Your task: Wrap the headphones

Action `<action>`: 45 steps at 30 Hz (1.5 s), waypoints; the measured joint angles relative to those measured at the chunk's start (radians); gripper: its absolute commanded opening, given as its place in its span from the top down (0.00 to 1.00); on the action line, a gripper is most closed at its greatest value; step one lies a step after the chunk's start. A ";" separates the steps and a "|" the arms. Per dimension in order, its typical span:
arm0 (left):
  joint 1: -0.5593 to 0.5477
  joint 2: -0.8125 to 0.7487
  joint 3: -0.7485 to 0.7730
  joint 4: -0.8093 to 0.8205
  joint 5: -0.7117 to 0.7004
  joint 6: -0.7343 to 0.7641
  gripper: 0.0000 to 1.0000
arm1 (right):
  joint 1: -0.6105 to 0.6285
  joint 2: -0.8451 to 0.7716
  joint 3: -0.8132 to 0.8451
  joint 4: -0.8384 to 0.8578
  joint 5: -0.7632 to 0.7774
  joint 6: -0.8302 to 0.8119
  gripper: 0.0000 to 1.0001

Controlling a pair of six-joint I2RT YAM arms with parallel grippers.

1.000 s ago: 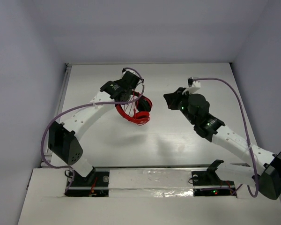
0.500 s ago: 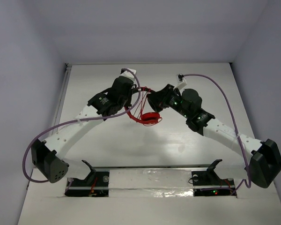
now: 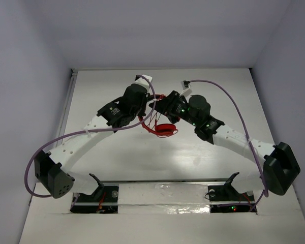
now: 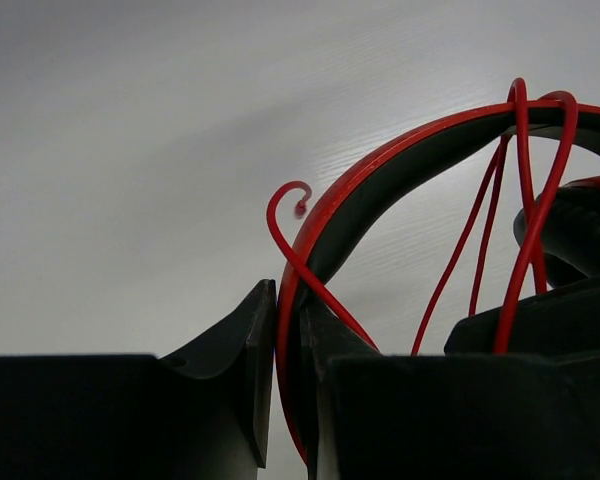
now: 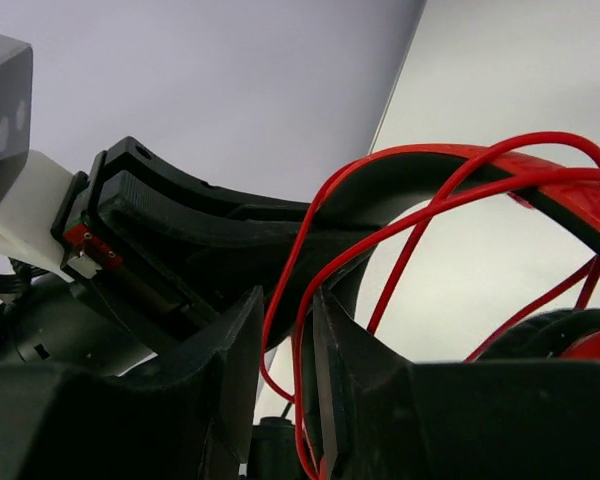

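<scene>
Far middle of the tabletop (image 3: 193,152): the right arm (image 3: 229,140) has swung in to meet the left. The left claw (image 4: 290,310) stays clenched on the headphones' (image 3: 165,129) headband (image 4: 400,165), holding them aloft. The right claw (image 5: 285,320) has just parted, cable (image 4: 522,140) strands loose between its fingers (image 5: 225,370), likely a wrap released.

White table (image 3: 203,157) — left base (image 3: 95,195) and right base (image 3: 226,193) sit at its near edge.

Left arm (image 3: 81,136) and right arm (image 3: 239,145) in white links, black joints, thick purple cables (image 3: 229,96) (small green lights (image 3: 209,126)); 2 black wedge fingers (image 4: 245,350) each on left gripper (image 4: 290,300), right gripper (image 5: 288,315).
</scene>
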 measured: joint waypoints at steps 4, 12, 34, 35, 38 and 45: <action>-0.002 0.003 0.000 -0.002 -0.026 0.005 1.00 | 0.005 -0.065 0.003 -0.105 0.082 -0.048 0.63; -0.002 0.006 0.000 -0.001 -0.045 0.011 1.00 | 0.005 -0.294 0.006 -0.254 0.222 -0.148 0.77; -0.030 0.006 -0.013 0.036 -0.050 0.011 1.00 | 0.033 0.030 0.055 -0.087 0.023 0.019 0.74; -0.034 0.006 -0.013 0.037 -0.052 0.011 1.00 | 0.033 0.039 0.055 -0.079 0.021 0.025 0.74; -0.040 0.006 -0.013 0.038 -0.058 0.011 1.00 | 0.033 0.053 0.055 -0.059 0.018 0.040 0.76; -0.044 0.006 -0.015 0.042 -0.082 0.015 1.00 | 0.037 0.067 0.054 -0.021 0.013 0.070 0.99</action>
